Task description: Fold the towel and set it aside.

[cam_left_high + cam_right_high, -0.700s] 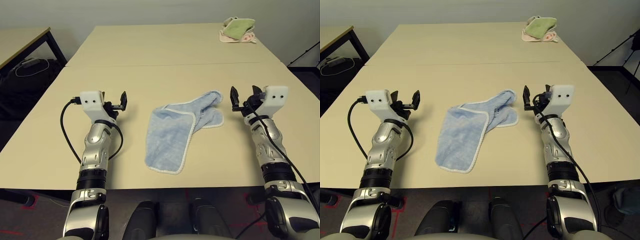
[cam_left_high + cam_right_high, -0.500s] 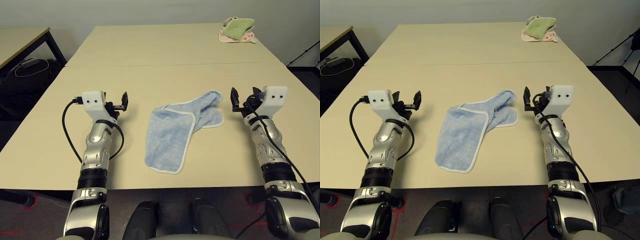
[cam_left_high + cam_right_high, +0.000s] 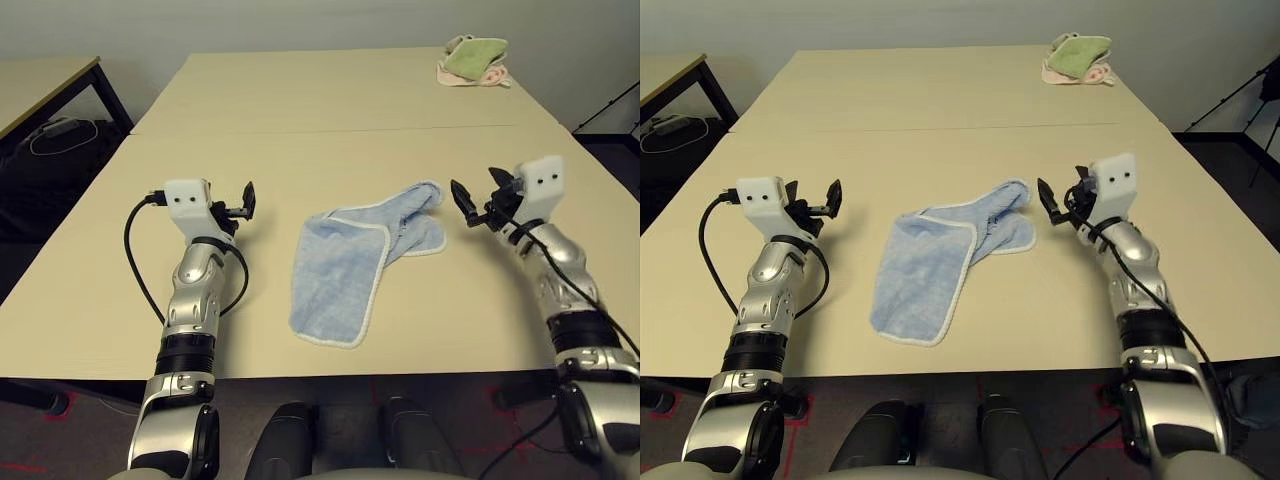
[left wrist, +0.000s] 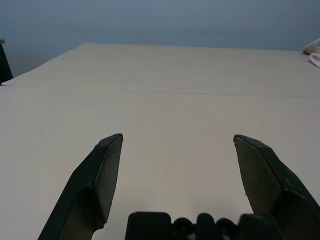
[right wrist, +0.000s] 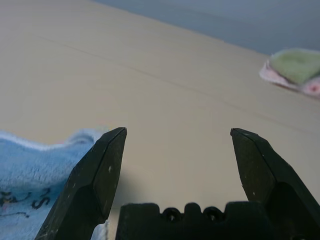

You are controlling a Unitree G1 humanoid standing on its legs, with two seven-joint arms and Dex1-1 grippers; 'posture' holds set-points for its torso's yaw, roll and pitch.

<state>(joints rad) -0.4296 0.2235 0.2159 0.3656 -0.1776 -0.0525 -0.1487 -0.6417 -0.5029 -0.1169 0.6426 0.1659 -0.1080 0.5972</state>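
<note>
Beige table [image 3: 300, 110] holds the crumpled towel [image 3: 350, 265] between two wide-open, empty pincers, cloth pile [image 3: 475, 60] far off.

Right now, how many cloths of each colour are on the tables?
Light blue towel: 1
Green cloth: 1
Pink cloth: 1, under the green one
Grey-brown cloth: 1
Total: 4

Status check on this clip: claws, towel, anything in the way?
Left claw open, empty. Right claw open, empty, beside the towel's far end. Towel crumpled on table, not folded. Green, pink and grey-brown cloth pile far corner, nothing in the way.
</note>
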